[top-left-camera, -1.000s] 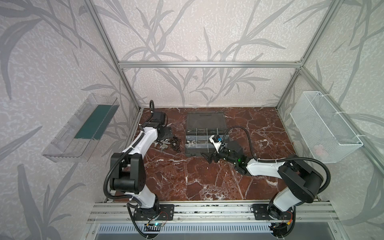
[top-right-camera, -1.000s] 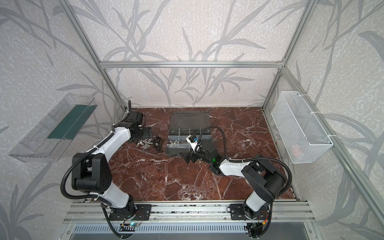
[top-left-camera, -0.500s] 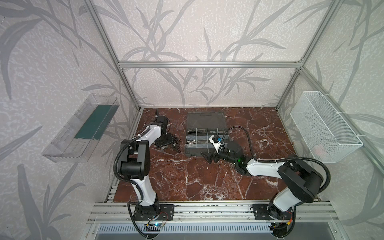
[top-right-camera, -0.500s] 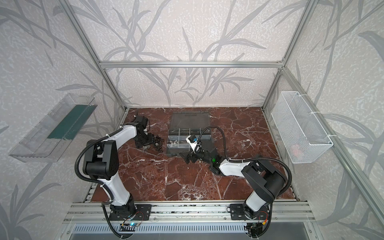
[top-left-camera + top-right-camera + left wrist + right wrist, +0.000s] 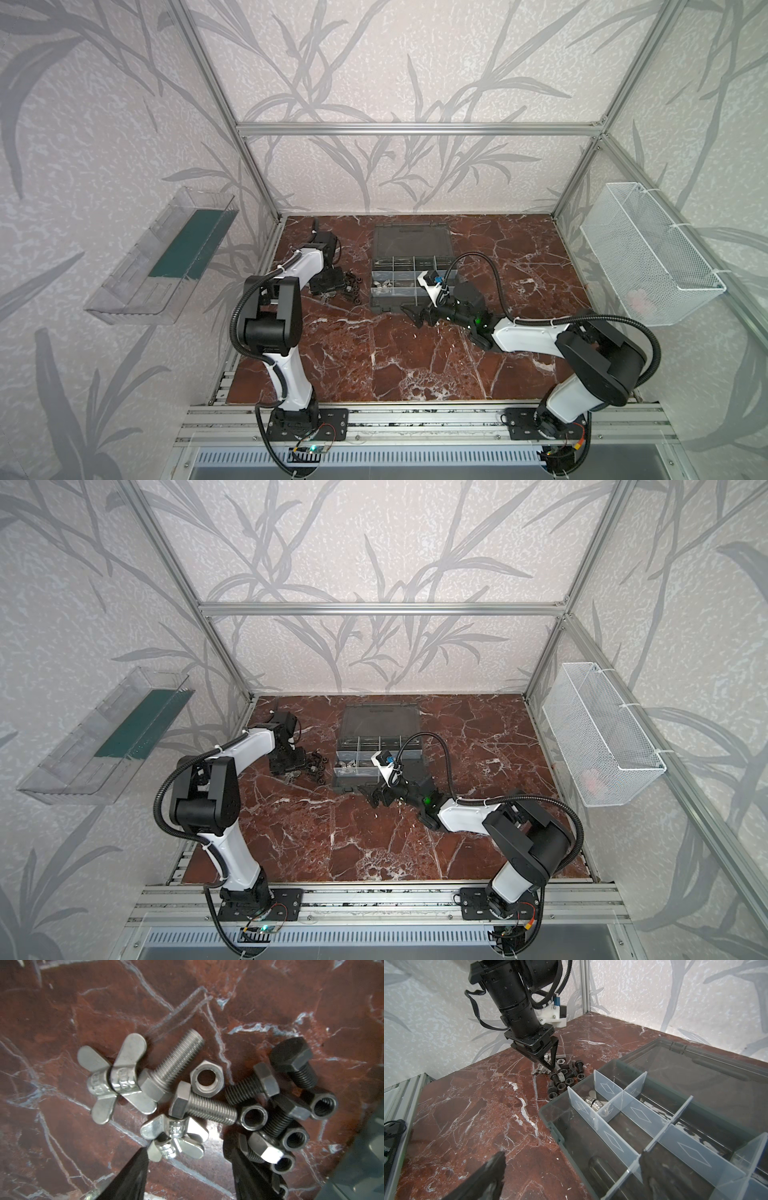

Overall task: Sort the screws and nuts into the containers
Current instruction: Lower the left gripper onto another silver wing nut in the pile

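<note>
The left arm has folded its elbow up since a second ago, bringing the left gripper (image 5: 185, 1148) down onto the pile of screws (image 5: 180, 1059) and nuts (image 5: 206, 1079) on the table (image 5: 374, 357), just left of the case (image 5: 409, 245). Its fingers have narrowed to about half open and straddle a wing nut (image 5: 178, 1147) without clamping it. The right gripper (image 5: 415, 318) stays wide open and empty at the case's front edge.

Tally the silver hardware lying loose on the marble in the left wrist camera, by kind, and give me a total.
Wing nuts: 4
Silver screws: 2
Silver hex nuts: 2
Total: 8
</note>
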`<action>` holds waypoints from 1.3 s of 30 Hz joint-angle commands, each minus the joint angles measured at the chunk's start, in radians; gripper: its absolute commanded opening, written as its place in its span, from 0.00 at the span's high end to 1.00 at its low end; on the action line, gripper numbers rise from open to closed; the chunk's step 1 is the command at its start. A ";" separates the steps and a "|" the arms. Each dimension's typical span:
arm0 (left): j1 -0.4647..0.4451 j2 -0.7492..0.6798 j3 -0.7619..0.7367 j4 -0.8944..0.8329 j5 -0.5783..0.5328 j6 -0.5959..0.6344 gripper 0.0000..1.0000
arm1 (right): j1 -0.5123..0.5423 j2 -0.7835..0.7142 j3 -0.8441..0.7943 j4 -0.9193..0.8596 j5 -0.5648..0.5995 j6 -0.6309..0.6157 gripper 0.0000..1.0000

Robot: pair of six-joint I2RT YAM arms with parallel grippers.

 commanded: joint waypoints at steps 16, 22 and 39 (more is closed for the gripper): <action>0.008 0.092 0.040 -0.054 0.027 0.044 0.35 | 0.008 -0.001 0.023 0.012 0.004 -0.005 0.01; 0.004 0.098 0.047 -0.066 0.026 0.044 0.38 | 0.009 -0.001 0.023 0.013 0.004 -0.006 0.01; -0.039 0.079 0.059 -0.085 0.132 0.037 0.40 | 0.008 -0.003 0.022 0.010 0.005 -0.007 0.01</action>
